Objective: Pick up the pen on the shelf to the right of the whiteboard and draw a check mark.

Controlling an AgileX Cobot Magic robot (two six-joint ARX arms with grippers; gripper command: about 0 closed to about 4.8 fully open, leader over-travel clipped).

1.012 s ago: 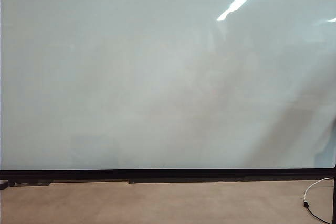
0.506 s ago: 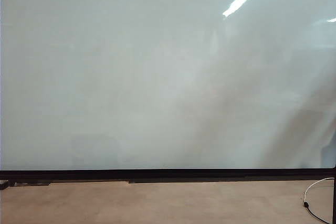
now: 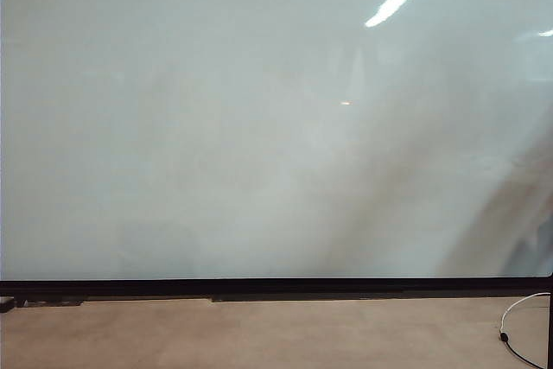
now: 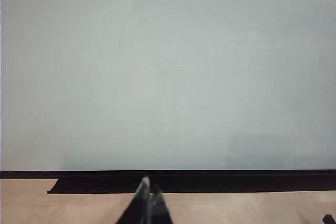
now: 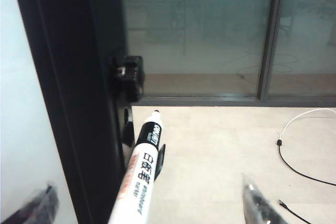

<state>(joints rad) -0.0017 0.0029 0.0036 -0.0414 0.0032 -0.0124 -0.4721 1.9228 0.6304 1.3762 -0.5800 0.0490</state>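
Office: whiteboard [image 3: 216, 127], glass partitions [image 5: 210, 35]

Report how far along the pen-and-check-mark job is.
Done: nothing on the whiteboard; no check mark is drawn. In hand: the right end effector stands open around the pen, which sits beside the board's black frame; no grip shows yet. The left end effector hangs shut before the board's bottom edge. Left: close on the pen, lift it, draw the mark.

Small black shelf clip [image 5: 157, 162] fixed to whiteboard's dark side frame [image 5: 79, 103], carrying the pen [image 5: 139, 177] upright-ish, tip up. Sits betw. right gripper [image 5: 147, 205] fingers, nearer one w/ board behind it, jaws wide apart. Beige floor [image 5: 220, 145] below w/ cable [image 5: 299, 145].
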